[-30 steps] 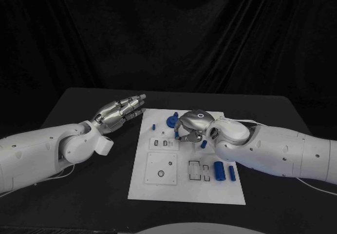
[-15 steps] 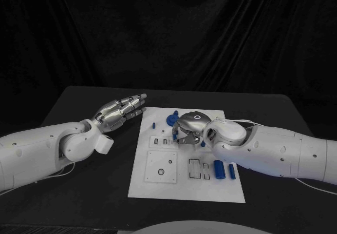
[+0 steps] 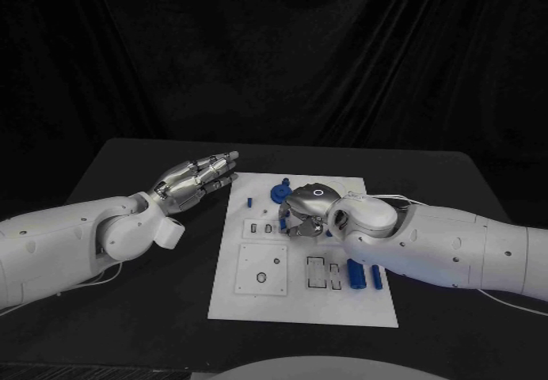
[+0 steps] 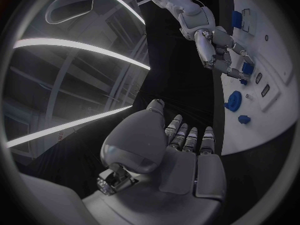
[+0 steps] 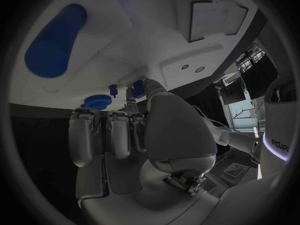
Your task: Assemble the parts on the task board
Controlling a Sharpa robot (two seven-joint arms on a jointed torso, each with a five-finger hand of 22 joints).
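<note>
Right hand: the right hand hangs low over the middle of the white task board, fingers curled downward; whether they pinch a piece cannot be told.
Left hand: the left hand floats over the black table just beside the board's far left corner, fingers straight and apart, grasping nothing.
Parts: a blue round piece sits near the board's far edge; two blue cylinders lie side by side near its right edge.
</note>
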